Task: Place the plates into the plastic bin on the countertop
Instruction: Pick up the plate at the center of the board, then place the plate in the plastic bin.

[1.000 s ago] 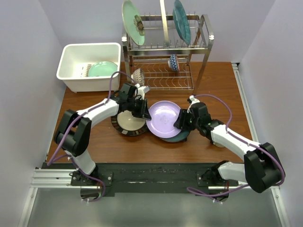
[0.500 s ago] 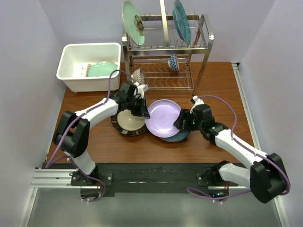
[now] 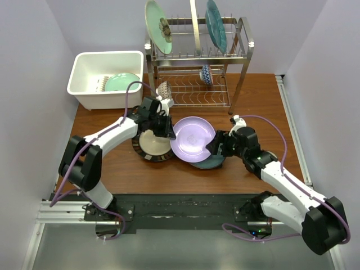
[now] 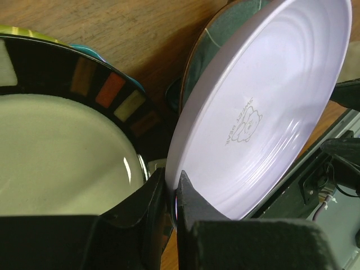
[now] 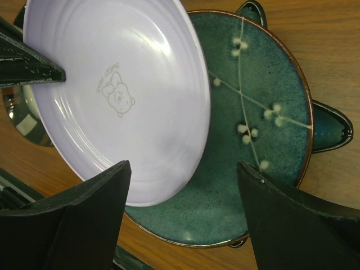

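A lavender plate (image 3: 194, 139) hangs tilted over the counter, its left rim pinched in my left gripper (image 3: 169, 130), which is shut on it (image 4: 173, 183). Below it lies a dark teal round plate (image 5: 259, 129), partly covered. To the left, a black-striped plate (image 3: 152, 147) with a cream centre (image 4: 62, 157) rests flat. My right gripper (image 3: 216, 145) stands open at the lavender plate's right edge, fingers spread wide (image 5: 184, 165) above both plates and touching neither. The white plastic bin (image 3: 84, 62) sits at the back left with a pale green plate (image 3: 121, 82) inside.
A two-tier steel dish rack (image 3: 239, 62) stands behind the plates. It holds a green flower plate (image 3: 157, 25), a teal plate (image 3: 215, 23) and two small bowls (image 3: 207, 73). White walls close in both sides of the wooden counter (image 3: 264, 107).
My right gripper has opened wide and risen a little. The left gripper keeps its hold and has raised the plate a little up and left.
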`<state>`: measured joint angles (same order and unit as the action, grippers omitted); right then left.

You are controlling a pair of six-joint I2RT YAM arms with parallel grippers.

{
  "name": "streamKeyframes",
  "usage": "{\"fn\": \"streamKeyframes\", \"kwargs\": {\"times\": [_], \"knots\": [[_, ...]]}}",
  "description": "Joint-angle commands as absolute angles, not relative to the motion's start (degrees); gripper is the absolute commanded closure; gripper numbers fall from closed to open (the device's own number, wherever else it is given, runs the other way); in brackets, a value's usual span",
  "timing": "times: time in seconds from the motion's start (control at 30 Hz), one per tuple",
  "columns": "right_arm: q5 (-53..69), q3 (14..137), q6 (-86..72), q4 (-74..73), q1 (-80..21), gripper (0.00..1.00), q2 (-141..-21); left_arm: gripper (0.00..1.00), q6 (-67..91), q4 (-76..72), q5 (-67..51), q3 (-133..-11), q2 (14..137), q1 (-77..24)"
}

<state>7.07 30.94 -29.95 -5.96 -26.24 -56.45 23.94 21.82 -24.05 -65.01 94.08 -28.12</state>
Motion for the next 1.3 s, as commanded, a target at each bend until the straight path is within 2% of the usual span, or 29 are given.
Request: {"fn": "streamKeyframes", "kwargs": {"times": [0.0,0.7,1.27], "knots": [[9.8,29.5,-29.7,-2.6,-26.4,0.18,-53.7,1.00,23.4,21.3,-24.0,-66.5,89.4,-26.5],[11.2,30.1,-28.0,-2.8,-26.5,0.13,-53.7,1.00,21.4,24.0,-27.0,-66.0,83.4,-18.2],[12.2,30.5,-27.0,-2.5,-26.4,0.09,-55.4,1.00,20.5,25.1,-25.1,-67.2,80.5,-15.4]]}}
